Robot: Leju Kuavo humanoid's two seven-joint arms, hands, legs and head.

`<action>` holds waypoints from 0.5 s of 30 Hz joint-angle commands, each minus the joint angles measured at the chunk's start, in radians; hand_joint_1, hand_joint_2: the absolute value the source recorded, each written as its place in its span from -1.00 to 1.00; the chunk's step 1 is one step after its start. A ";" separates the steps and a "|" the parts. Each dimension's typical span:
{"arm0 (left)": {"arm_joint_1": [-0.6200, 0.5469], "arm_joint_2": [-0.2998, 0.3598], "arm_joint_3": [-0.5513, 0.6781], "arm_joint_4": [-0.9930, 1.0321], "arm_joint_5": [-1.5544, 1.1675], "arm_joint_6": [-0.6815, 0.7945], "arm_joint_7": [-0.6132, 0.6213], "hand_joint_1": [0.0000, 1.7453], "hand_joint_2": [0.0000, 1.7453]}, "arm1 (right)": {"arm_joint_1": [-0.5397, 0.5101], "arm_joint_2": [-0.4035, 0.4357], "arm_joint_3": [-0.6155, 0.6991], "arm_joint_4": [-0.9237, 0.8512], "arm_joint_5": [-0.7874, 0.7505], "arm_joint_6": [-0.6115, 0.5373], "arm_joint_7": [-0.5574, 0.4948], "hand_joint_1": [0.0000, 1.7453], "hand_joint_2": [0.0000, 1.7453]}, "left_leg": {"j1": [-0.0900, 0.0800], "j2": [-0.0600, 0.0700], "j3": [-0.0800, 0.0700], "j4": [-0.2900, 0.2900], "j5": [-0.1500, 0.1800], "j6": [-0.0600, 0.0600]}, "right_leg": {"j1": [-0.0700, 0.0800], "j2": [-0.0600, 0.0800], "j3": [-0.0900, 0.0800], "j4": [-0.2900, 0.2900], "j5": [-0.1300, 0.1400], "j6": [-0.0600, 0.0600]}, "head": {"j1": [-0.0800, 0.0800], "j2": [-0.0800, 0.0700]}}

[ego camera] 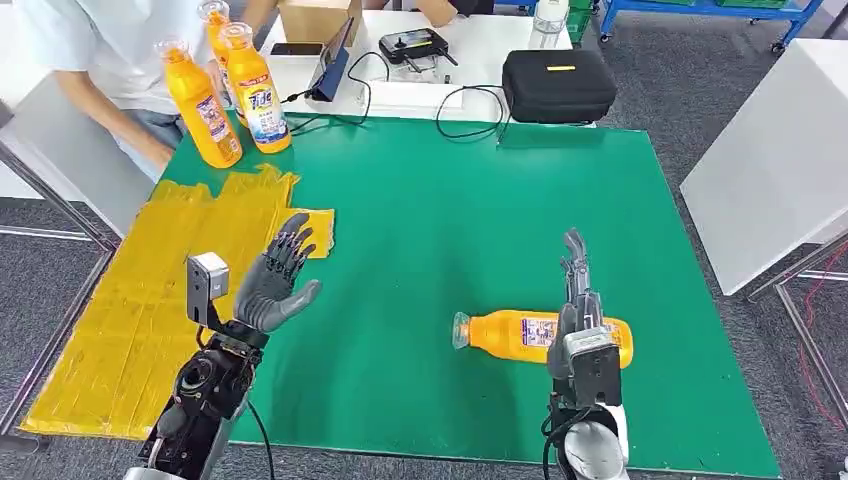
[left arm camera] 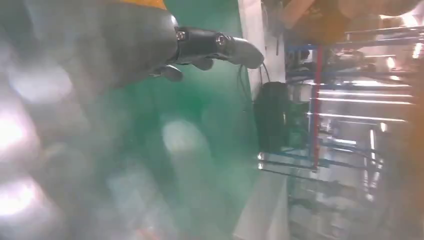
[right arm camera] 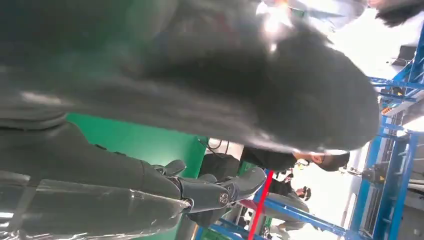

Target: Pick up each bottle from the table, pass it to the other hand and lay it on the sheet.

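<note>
right hand: seen near the worktop's front edge, toward the right corner. Fingers are stretched forward and set right over the lying bottle; nothing is gripped.

lying bottle: an orange one, laid on its side on the green worktop close to the front edge, cap end pointed toward the left edge. Its middle is partly covered by the right hand.

left hand: held up above the worktop's left side, right at the border of the sheet, palm open and fingers spread wide, nothing held. In the left wrist view its dark fingers are seen stretched out over the green surface.

yellow sheet: spread along the left edge, wrinkled, from the front corner up toward the standing bottles. No bottle is laid on it.

standing bottles: three orange ones, upright, grouped at the far left corner.

person: stood just behind those bottles, white top.

black case: parked past the far edge on a white table, cables and a tablet beside it.
</note>
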 commanded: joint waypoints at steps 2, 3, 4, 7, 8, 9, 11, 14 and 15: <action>-0.037 -0.001 -0.017 0.065 -0.002 0.001 0.001 -1.00 -1.00 | -0.028 0.005 0.001 0.050 -0.006 0.001 -0.001 -1.00 -1.00 | 0.000 -0.001 0.005 -0.001 -0.002 -0.001 | -0.001 0.003 0.005 -0.001 -0.002 -0.001 | 0.000 0.000; -0.037 -0.001 -0.017 0.065 -0.002 0.001 0.001 -1.00 -1.00 | -0.028 0.005 0.001 0.050 -0.006 0.001 -0.001 -1.00 -1.00 | 0.000 -0.001 0.004 -0.001 -0.001 0.000 | 0.000 0.003 0.004 -0.001 -0.001 -0.001 | 0.000 0.000; -0.037 -0.001 -0.017 0.065 -0.002 0.001 0.001 -1.00 -1.00 | -0.028 0.005 0.001 0.050 -0.006 0.001 -0.001 -1.00 -1.00 | 0.000 -0.001 0.006 -0.001 -0.002 -0.001 | -0.001 0.004 0.006 -0.001 -0.002 -0.001 | 0.000 0.000; -0.037 -0.001 -0.017 0.065 -0.002 0.001 0.001 -1.00 -1.00 | -0.028 0.005 0.001 0.050 -0.006 0.001 -0.001 -1.00 -1.00 | 0.000 -0.001 0.004 -0.001 -0.001 0.000 | -0.001 0.003 0.004 -0.001 -0.001 -0.001 | 0.000 0.000; -0.037 -0.001 -0.017 0.065 -0.002 0.001 0.001 -1.00 -1.00 | -0.028 0.005 0.001 0.050 -0.006 0.001 -0.001 -1.00 -1.00 | 0.000 -0.001 0.003 -0.001 -0.001 0.000 | 0.000 0.002 0.003 -0.001 -0.001 -0.001 | 0.000 0.000; -0.037 -0.001 -0.017 0.065 -0.002 0.001 0.001 -1.00 -1.00 | -0.028 0.005 0.001 0.050 -0.006 0.001 -0.001 -1.00 -1.00 | 0.000 -0.001 0.005 -0.001 -0.002 -0.001 | -0.001 0.003 0.005 -0.001 -0.002 -0.001 | 0.000 0.000; -0.037 -0.001 -0.017 0.065 -0.002 0.001 0.001 -1.00 -1.00 | -0.028 0.005 0.001 0.050 -0.006 0.001 -0.001 -1.00 -1.00 | -0.001 -0.001 0.006 -0.001 -0.002 0.000 | -0.001 0.004 0.006 -0.001 -0.002 -0.001 | 0.000 0.000; -0.037 -0.001 -0.017 0.065 -0.002 0.001 0.001 -1.00 -1.00 | -0.028 0.005 0.001 0.050 -0.006 0.001 -0.001 -1.00 -1.00 | 0.000 -0.001 0.005 -0.001 -0.001 0.000 | -0.001 0.003 0.005 -0.001 -0.002 -0.001 | 0.000 0.000; -0.037 -0.001 -0.017 0.065 -0.002 0.001 0.001 -1.00 -1.00 | -0.028 0.005 0.001 0.050 -0.006 0.001 -0.001 -1.00 -1.00 | 0.000 -0.001 0.003 -0.001 -0.001 0.000 | 0.000 0.002 0.003 -0.001 -0.001 -0.001 | 0.000 0.000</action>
